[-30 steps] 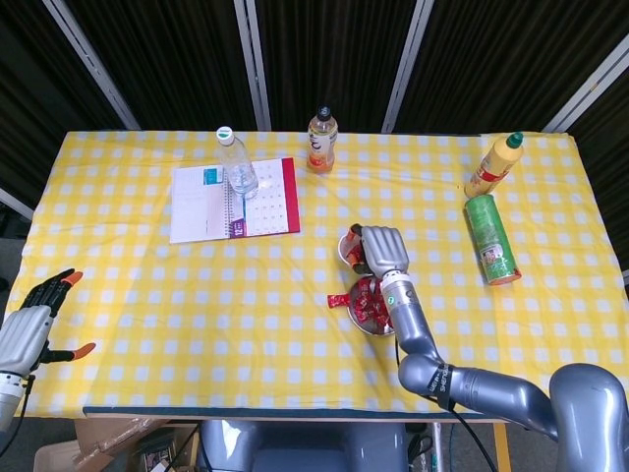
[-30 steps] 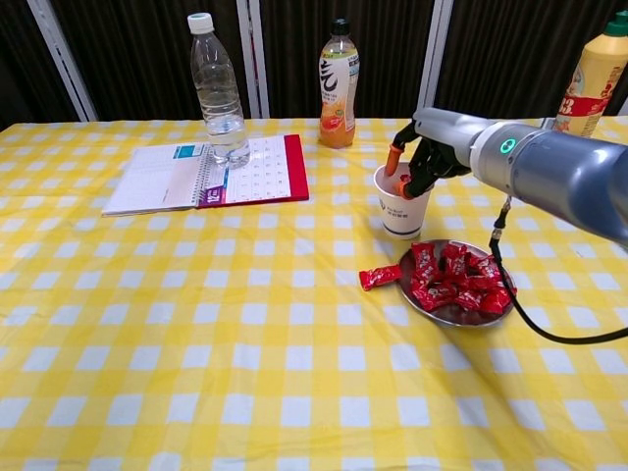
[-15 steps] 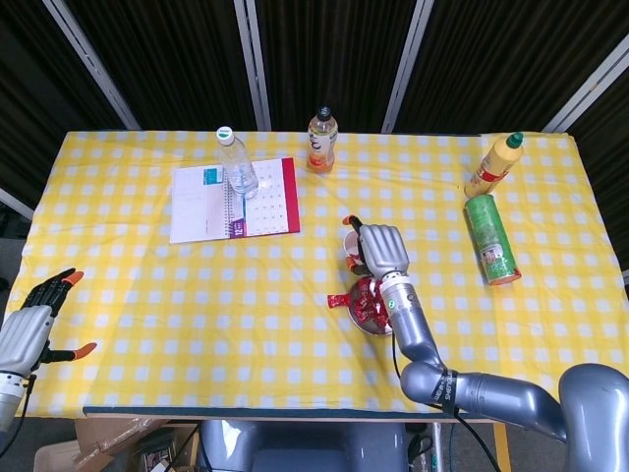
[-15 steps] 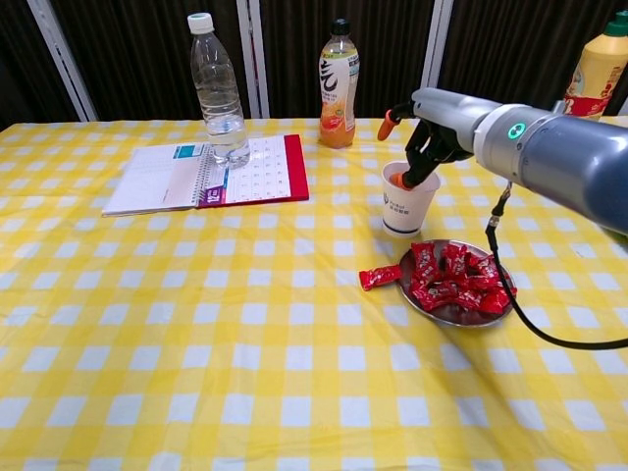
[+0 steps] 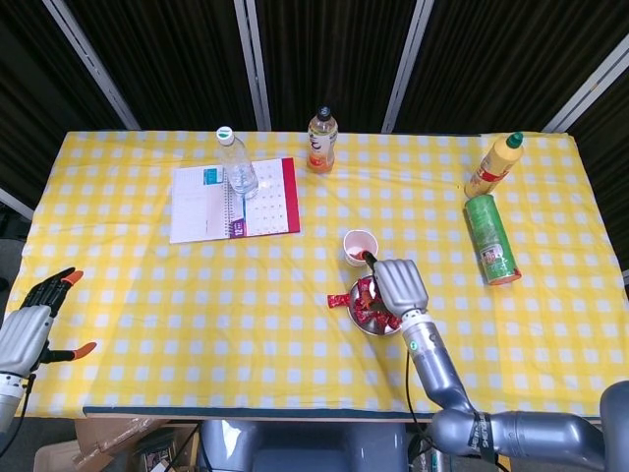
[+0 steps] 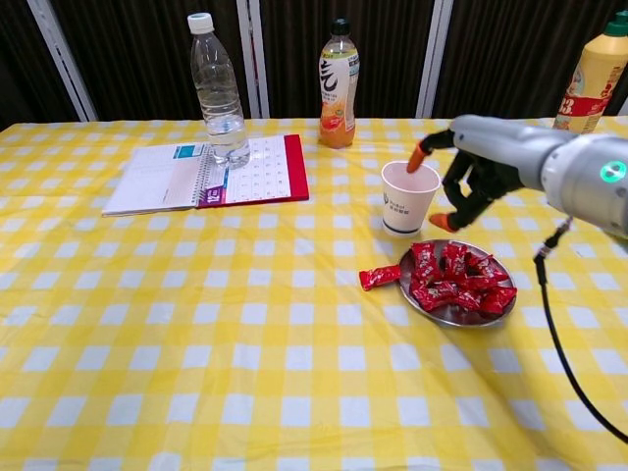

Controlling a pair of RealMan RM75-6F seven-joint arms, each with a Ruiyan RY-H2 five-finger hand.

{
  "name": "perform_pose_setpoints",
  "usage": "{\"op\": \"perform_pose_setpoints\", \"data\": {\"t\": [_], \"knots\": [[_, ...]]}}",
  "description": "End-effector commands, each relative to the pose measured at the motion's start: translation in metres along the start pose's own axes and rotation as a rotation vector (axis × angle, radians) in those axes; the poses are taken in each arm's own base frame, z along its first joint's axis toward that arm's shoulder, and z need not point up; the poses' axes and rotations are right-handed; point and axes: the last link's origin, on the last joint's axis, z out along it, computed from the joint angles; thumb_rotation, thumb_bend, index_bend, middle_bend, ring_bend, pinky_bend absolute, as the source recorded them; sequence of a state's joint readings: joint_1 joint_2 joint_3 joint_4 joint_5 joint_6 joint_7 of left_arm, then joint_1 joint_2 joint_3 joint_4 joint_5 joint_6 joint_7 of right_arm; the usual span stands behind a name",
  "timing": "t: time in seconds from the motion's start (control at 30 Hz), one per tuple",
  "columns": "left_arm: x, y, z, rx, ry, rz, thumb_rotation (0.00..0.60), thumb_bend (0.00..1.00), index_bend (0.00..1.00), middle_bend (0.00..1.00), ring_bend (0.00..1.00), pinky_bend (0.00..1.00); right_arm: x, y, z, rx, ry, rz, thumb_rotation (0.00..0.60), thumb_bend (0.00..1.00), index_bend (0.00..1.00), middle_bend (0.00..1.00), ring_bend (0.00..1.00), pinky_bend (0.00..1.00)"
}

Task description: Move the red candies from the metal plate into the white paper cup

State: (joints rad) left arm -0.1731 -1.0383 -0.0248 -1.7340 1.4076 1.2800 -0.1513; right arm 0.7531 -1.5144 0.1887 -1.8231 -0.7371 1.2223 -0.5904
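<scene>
From the head camera I see my right hand [image 5: 398, 285] above the round metal plate [image 5: 362, 320] of glossy red candies [image 5: 368, 303], just beside the white paper cup [image 5: 360, 246]. My left hand [image 5: 28, 328] hangs spread, empty. At chest level, right fingers [image 6: 469, 186] are apart, holding nothing; one wrapped candy [image 6: 379, 278] lies on the checked cloth [image 6: 196, 324].

Plate [image 6: 453, 316]: shiny metal. Candies [image 6: 453, 278]: glossy red wrappers. Cup [image 6: 408, 196]: matt white paper. Bench cloth [image 6: 196, 343]: matt checked fabric. Water bottle [image 6: 217, 90]: clear plastic. Right hand [image 6: 481, 175]: smooth grey shell.
</scene>
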Motion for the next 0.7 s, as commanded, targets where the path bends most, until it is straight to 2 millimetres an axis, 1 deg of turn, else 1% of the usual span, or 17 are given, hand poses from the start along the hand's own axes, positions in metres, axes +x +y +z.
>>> {"op": "perform_pose_setpoints", "data": {"t": [0.03,0.2,0.3,0.53,0.7], "knots": [[0.001,0.0,-0.001,-0.006,0.009,0.007,0.6,0.04,0.0,0.0,0.0,0.0,-0.015,0.018,-0.021,-0.035,-0.038,-0.023,0.6,0.39,0.24,0.76,0.89,1.0],[0.0,0.001,-0.004,-0.02,0.021,0.024,0.6,0.04,0.0,0.0,0.0,0.0,-0.035,0.029,-0.036,-0.051,-0.079,-0.028,0.6,0.39,0.2,0.76,0.89,1.0],[0.0,0.001,-0.004,-0.025,0.027,0.031,0.6,0.04,0.0,0.0,0.0,0.0,-0.043,0.032,-0.039,-0.055,-0.089,-0.028,0.6,0.38,0.18,0.76,0.89,1.0],[-0.001,0.0,-0.005,-0.025,0.035,0.036,0.6,0.04,0.0,0.0,0.0,0.0,-0.047,0.038,-0.033,-0.075,-0.078,-0.011,0.6,0.37,0.18,0.76,0.89,1.0],[-0.001,-0.001,-0.005,-0.023,0.034,0.038,0.6,0.04,0.0,0.0,0.0,0.0,-0.048,0.039,-0.027,-0.079,-0.075,-0.001,0.6,0.36,0.15,0.76,0.89,1.0]]}}
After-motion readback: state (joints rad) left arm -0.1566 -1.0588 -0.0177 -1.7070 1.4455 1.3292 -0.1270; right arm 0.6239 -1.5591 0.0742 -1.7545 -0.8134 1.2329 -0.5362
